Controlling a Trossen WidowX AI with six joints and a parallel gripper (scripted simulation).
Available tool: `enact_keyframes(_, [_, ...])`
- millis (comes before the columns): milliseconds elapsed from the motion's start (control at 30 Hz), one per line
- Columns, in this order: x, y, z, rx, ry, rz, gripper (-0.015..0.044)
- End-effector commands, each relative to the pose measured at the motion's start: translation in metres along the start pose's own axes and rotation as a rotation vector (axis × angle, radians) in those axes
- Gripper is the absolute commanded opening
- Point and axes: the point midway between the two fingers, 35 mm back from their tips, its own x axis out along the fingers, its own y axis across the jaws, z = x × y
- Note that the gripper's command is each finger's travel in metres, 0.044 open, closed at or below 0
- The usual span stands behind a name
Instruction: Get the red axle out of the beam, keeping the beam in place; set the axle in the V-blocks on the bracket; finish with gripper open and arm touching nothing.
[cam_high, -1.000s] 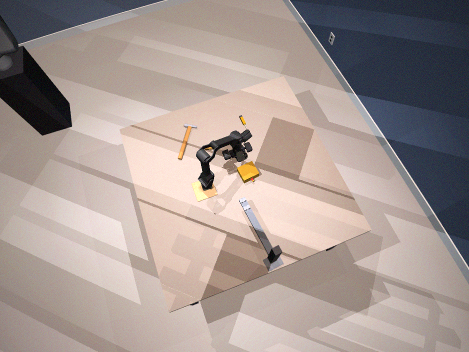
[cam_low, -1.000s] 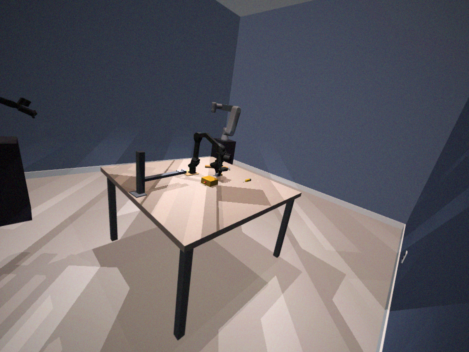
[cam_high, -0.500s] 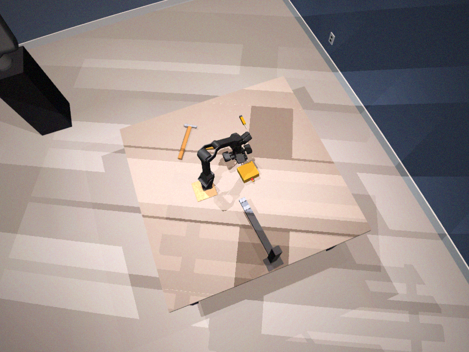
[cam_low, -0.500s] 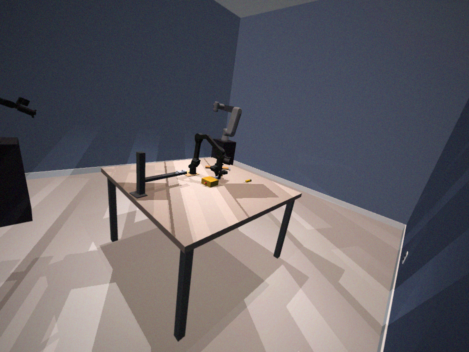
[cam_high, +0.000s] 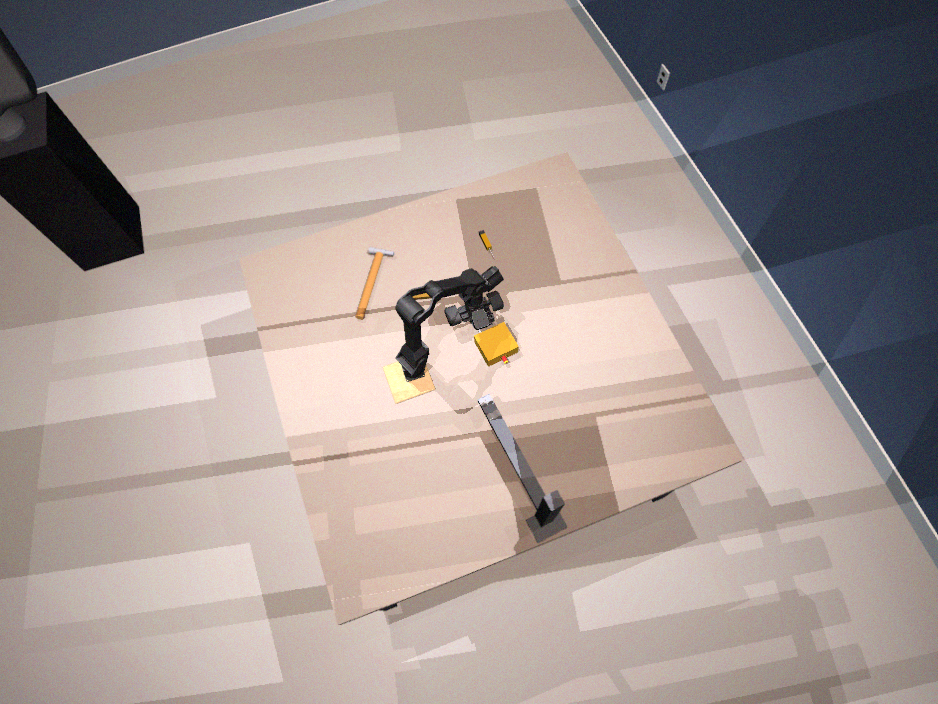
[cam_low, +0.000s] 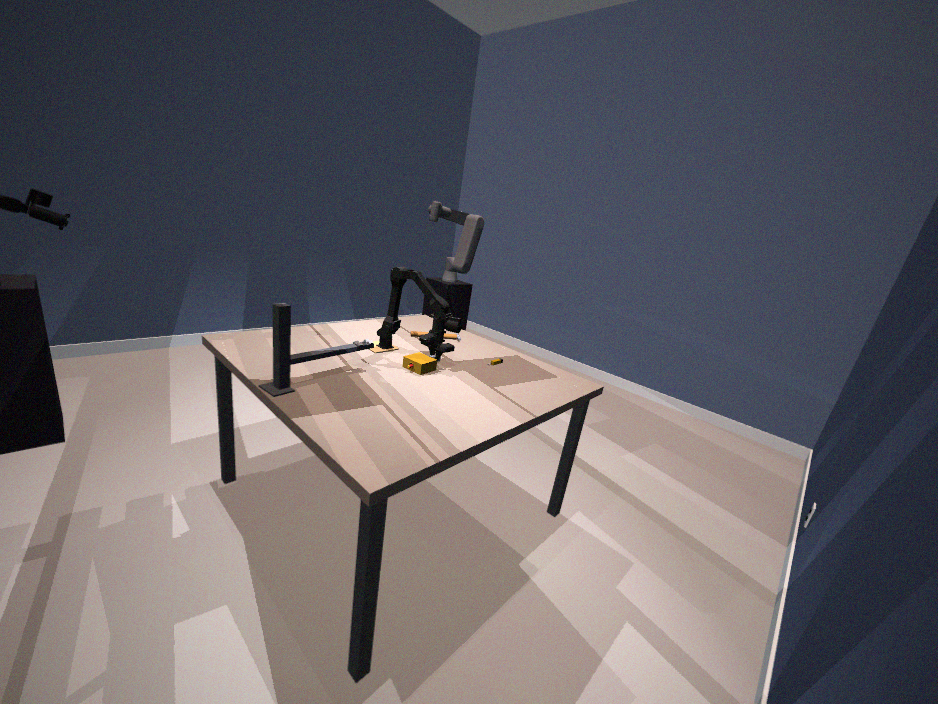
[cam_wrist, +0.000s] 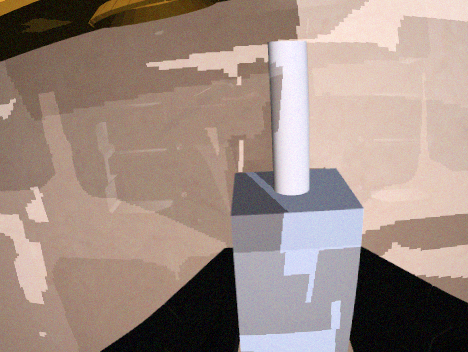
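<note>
Orange-handled hammer (cam_high: 369, 284) (cam_low: 450, 335); yellow-handled screwdriver (cam_high: 485, 240) (cam_low: 496, 361); wall outlet (cam_high: 662, 76) (cam_low: 809, 515)
</note>
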Motion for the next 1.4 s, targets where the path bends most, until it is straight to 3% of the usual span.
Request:
enact_keyframes(0, [0.000,0.000,0.000,0.000,0.000,0.000,0.0131])
enact_keyframes(400, [-0.013,0.000,0.000,-0.006,0.003,-0.004,0.0440])
enact_keyframes(1267, [-0.063,0.001,0.000,-0.006,0.004,-0.004,0.0440])
enact_keyframes(1367, [-0.056,0.002,0.005,-0.081,-0.003,-0.008,0.0440])
